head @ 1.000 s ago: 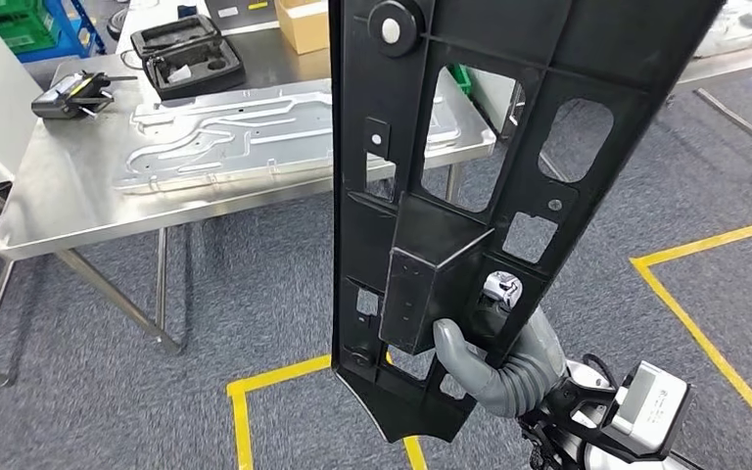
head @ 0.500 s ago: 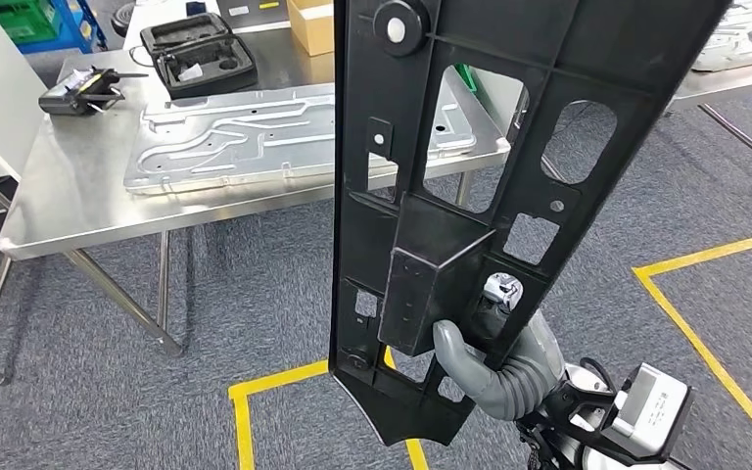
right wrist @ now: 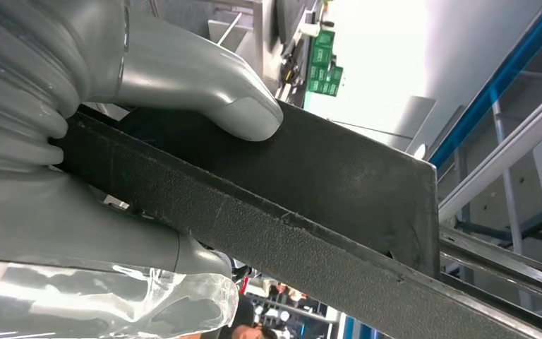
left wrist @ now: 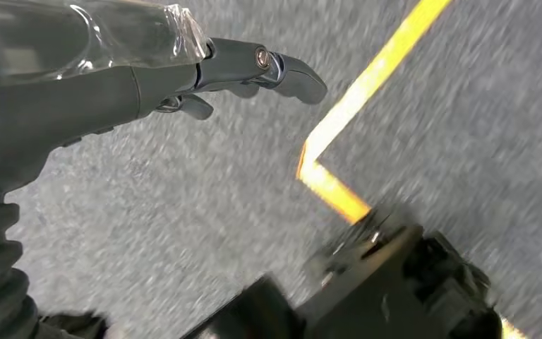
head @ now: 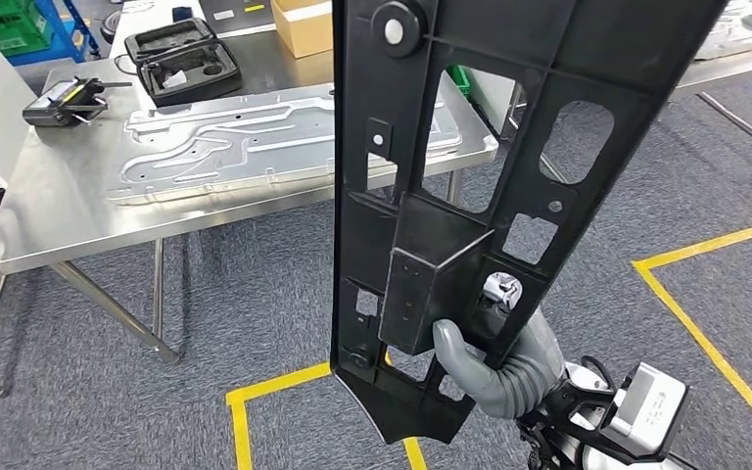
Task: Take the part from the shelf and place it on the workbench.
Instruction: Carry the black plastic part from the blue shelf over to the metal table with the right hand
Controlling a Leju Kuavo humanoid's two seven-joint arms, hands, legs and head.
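Observation:
A long black plastic part (head: 470, 176) with several cut-outs stands nearly upright in front of me in the head view. My right hand (head: 494, 367) grips it near its lower end, thumb pressed on its boxy middle section. The right wrist view shows the thumb (right wrist: 205, 85) lying on the black part (right wrist: 310, 212). A steel workbench (head: 59, 211) stands ahead to the left. My left hand (left wrist: 183, 70) hangs over the carpet with its fingers stretched out and nothing in it.
On the workbench lie a large stamped metal sheet (head: 255, 137), an open black case (head: 178, 59), a small black device (head: 59, 103) and a cardboard box (head: 304, 24). Yellow floor tape (head: 705, 304) marks the grey carpet. A second table (head: 734, 64) stands at the right.
The whole view has shifted slightly as the camera moved; the workbench sits a little further left than half a second ago. The part stays held in my right hand the same way.

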